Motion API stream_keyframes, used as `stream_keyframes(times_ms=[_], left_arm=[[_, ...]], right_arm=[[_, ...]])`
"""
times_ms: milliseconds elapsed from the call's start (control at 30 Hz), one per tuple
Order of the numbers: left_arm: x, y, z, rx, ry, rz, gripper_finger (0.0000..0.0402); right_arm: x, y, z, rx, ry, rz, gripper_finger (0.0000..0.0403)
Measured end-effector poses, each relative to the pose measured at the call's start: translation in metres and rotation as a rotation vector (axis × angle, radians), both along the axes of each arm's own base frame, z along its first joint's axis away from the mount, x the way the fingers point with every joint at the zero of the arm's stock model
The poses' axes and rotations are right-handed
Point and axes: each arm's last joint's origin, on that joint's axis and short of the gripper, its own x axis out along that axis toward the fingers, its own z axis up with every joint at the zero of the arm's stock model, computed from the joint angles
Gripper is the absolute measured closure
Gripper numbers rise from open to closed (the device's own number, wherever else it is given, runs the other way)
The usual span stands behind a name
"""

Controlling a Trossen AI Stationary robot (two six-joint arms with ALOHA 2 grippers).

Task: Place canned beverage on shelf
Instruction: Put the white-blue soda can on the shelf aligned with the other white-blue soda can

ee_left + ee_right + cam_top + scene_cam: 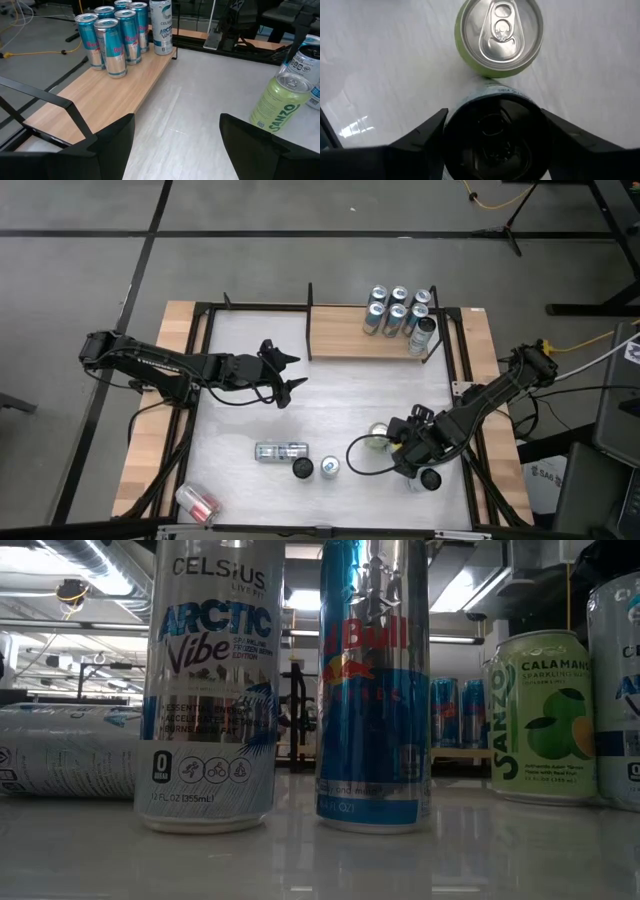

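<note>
My right gripper (402,457) points down at the table's near right, shut on an upright white Celsius can (495,135) with a black top, which also shows in the left wrist view (306,60). A green Sanzo can (378,438) stands right beside it. The shelf (345,340) lies at the far middle; several blue cans (112,40) and a white can (161,25) stand on its right end. My left gripper (292,375) hovers open, left of centre, above the table and facing the shelf. My right gripper pinches the white can's upper wall (451,117) between its two fingers, one on each side just below the rim. The fingers (427,132) come from above, pointing down. The can stands upright; its foot is hidden by the gripper and by the can itself.
At the near middle a can (280,451) lies on its side, with an upright white can (210,690) and a blue Red Bull can (375,680) next to it. Another can top (430,478) shows near my right gripper. A red can (197,502) lies at the near left corner.
</note>
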Motion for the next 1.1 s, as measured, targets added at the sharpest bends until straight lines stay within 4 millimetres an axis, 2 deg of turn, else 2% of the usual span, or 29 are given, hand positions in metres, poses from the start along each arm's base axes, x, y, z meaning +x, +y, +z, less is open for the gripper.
stream_keyframes(times_ms=[167,333,500,833,1100], left_arm=[[0.000,0.000,0.000,0.000,0.000,0.000,0.0119],[0.000,0.000,0.000,0.000,0.000,0.000,0.0119],[0.000,0.000,0.000,0.000,-0.001,0.001,0.0119],[0.000,0.000,0.000,-0.001,-0.001,0.001,0.0119],[0.000,0.000,0.000,0.000,-0.001,0.000,0.0119]], right_arm=[[0.002,0.002,0.005,0.018,-0.009,0.041,0.0143],[0.007,0.000,0.017,0.047,-0.018,0.088,0.0157],[0.009,-0.011,0.035,0.055,0.012,0.122,0.0156],[0.011,-0.043,0.073,0.030,0.096,0.207,0.0154],[0.020,-0.085,0.090,-0.074,0.102,0.310,0.0151]])
